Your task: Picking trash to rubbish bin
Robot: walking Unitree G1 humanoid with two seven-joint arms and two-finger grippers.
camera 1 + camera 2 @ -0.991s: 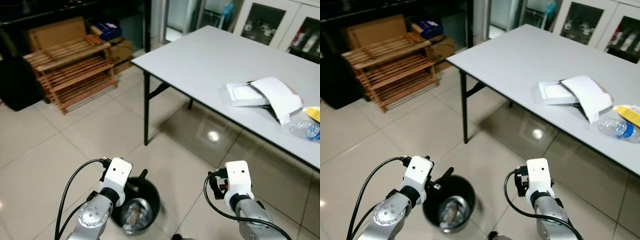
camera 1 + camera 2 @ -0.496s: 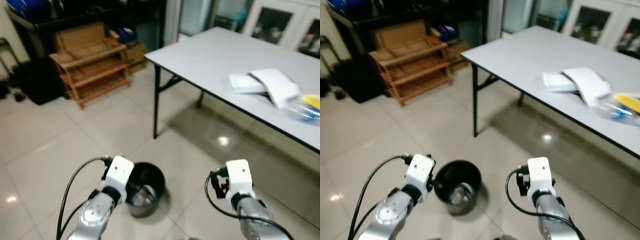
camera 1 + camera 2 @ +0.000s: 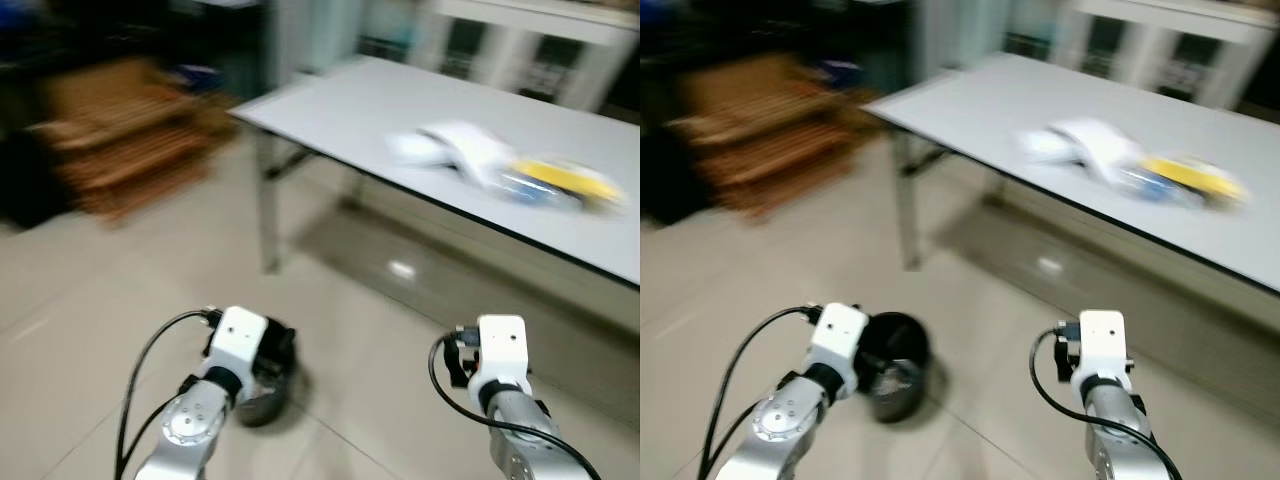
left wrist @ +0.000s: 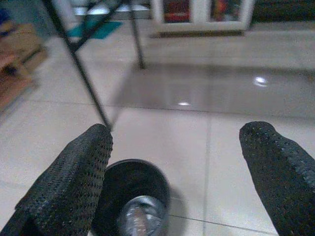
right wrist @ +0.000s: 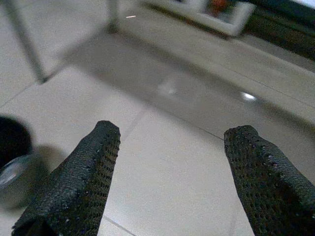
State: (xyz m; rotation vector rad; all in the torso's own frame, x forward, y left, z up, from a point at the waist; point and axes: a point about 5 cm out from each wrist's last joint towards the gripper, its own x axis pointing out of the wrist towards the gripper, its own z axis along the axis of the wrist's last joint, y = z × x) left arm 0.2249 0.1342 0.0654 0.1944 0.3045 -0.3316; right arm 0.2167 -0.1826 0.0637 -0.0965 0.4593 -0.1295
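Both arms reach forward high over the floor; the left claw (image 4: pixel 177 162) and right claw (image 5: pixel 172 172) gape wide, the bin (image 3: pixel 895 365) at 11 o'clock

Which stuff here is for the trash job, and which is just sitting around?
For the job:
bin on the floor
blurry trash on the table
left gripper, open
right gripper, open

Just sitting around:
wooden rack
cabinets behind the table

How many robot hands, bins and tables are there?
Robot hands: 2, the left hand and the right hand, both open.
Bins: 1, the black bin on the floor.
Tables: 1, the grey table.
Total: 4.
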